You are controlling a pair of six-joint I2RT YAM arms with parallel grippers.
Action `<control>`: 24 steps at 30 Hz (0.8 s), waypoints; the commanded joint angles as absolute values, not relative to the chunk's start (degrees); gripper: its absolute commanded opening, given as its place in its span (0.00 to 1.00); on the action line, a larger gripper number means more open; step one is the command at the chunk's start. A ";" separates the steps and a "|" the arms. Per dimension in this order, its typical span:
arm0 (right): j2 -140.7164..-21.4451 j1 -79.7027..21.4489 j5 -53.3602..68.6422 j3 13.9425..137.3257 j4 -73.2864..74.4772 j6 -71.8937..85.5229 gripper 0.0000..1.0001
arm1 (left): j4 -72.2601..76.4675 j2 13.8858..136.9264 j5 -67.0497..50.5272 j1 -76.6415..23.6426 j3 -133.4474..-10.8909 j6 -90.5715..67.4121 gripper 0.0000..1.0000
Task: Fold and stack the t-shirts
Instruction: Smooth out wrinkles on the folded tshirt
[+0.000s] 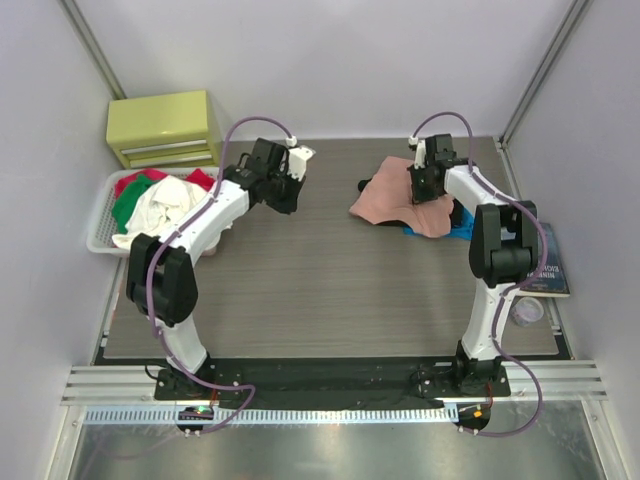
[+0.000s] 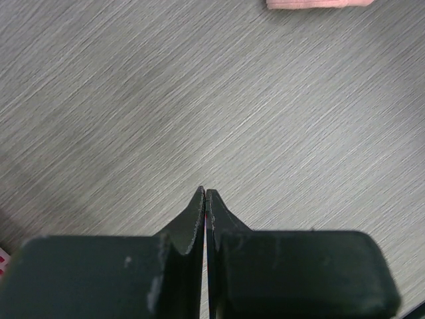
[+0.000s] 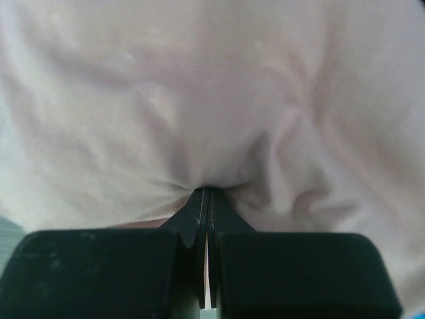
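Observation:
The salmon-pink t-shirt [image 1: 392,200] lies crumpled at the back right of the table. Its edge also shows at the top of the left wrist view [image 2: 319,3], and it fills the right wrist view [image 3: 199,86]. My right gripper [image 1: 424,186] is over it, shut, with a pucker of the pink cloth pinched at the tips [image 3: 207,191]. A small black bit of cloth [image 1: 365,184] pokes out at the shirt's left edge; I cannot tell if it is the black t-shirt. My left gripper [image 1: 287,192] is shut and empty over bare table [image 2: 205,193], left of the shirt.
A white basket [image 1: 104,222] with red, green and white clothes stands at the left edge. A yellow-green drawer box [image 1: 160,128] is behind it. Blue cloth [image 1: 440,232] lies under the pink shirt's near side. A book [image 1: 552,268] and a small clear cup [image 1: 527,310] sit at the right.

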State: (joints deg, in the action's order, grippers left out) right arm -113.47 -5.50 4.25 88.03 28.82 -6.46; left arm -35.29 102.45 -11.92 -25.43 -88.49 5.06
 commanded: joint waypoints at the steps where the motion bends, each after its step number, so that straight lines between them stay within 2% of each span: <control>1: -116.80 -5.54 5.97 92.55 30.94 -3.61 0.01 | -32.96 98.44 -10.99 -25.49 -86.67 6.41 0.00; 11: -112.60 -3.25 7.38 84.83 29.53 -3.42 0.01 | -32.52 98.87 -11.42 -25.49 -86.66 6.15 0.00; 16: -111.45 -3.34 10.72 85.25 29.01 -4.83 0.01 | -32.70 101.60 -12.92 -25.49 -87.36 5.89 0.00; 20: -103.31 -3.34 10.73 83.42 25.06 -5.62 0.01 | -27.79 96.53 -9.59 -25.49 -83.42 5.89 0.00; 22: -99.51 -3.25 8.62 82.09 23.82 -5.80 0.07 | -26.55 94.75 -7.22 -25.66 -82.53 5.37 0.00; 23: -96.88 -3.25 8.00 82.26 24.34 -6.06 0.19 | -27.15 94.83 -6.42 -25.66 -83.05 5.19 0.00; 24: -95.90 -2.90 7.48 82.70 25.91 -5.89 0.25 | -28.20 95.36 -6.50 -25.58 -83.75 5.10 0.07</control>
State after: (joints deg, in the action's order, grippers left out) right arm -106.69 -3.46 9.23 81.78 26.63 -4.67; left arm -31.24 99.18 -9.69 -25.43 -83.09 5.37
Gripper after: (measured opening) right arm 0.145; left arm 0.002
